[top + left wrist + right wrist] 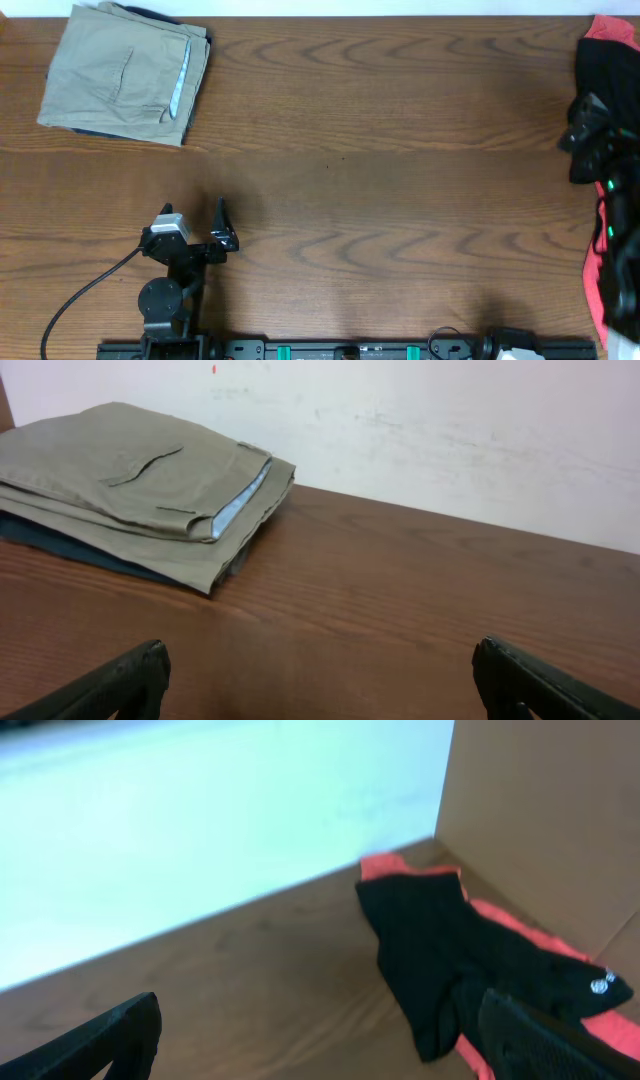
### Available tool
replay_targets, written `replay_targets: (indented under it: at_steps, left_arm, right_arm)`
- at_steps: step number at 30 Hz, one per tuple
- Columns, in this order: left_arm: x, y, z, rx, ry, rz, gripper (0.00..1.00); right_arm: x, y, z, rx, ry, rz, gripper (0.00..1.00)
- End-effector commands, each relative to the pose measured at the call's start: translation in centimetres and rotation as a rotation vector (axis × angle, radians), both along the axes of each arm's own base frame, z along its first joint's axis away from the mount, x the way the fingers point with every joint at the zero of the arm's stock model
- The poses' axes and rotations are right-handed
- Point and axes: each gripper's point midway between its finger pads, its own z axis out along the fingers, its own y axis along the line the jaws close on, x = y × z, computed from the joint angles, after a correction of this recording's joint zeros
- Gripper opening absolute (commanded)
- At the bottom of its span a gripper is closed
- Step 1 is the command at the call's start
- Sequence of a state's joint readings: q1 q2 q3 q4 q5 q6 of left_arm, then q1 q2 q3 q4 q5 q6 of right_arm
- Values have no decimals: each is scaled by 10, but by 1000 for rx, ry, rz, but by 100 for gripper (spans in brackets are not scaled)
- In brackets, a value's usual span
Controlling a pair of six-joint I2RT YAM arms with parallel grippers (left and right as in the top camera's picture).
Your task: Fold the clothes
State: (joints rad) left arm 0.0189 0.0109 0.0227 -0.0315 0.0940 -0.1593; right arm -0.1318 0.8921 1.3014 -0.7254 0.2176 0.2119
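Khaki shorts, folded into a compact rectangle with a strip of pale lining showing at one edge, lie at the far left corner of the surface. They rest on a dark navy garment whose edge shows beneath.

The left gripper, jaws wide apart and empty, is over bare wood, well apart from the stack. The right gripper, also spread and holding nothing, is at the right edge above a black garment lying on a coral-red cloth.

Stage, as judged: the shorts' fold appears complete. A next move would call for the right gripper to pinch the black cloth's edge.
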Motion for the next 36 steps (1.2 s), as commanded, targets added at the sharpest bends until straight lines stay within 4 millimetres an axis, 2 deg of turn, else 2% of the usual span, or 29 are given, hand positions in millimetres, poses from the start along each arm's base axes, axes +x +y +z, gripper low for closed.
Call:
replay_targets:
  at_steps: [1,3,5,8,16,21,27,29,36]
  left_arm:
    - [-1,1,-15,8,43,4,98]
    - [-1,1,-15,8,43,4,98]
    - [-1,1,-15,8,43,4,98]
    - [-1,1,-15,8,43,5,98]
    - [-1,1,-15,8,43,4,98]
    - [-1,1,-15,8,43,4,98]
    - [-1,1,-15,8,43,4,98]
    - [-1,1,-15,8,43,4,98]
    - [-1,1,-15,8,43,4,98]
  right_arm:
    - [-22,5,13,-14,-63,4,99]
    - [-37,6,17,-22,-97,1,99]
    - [-50,-1,19,-43,-122,-49,99]
    - [-65,1,9,-46,-130,-48,99]
    - [-86,15,-45,-38,-113,7,99]
    - [-84,41,-78,-2,-139,157,99]
    - [-85,61,-138,41,-83,263,99]
    - [-84,67,-152,50,-90,299,99]
    - [-66,83,-164,-47,-221,397,99]
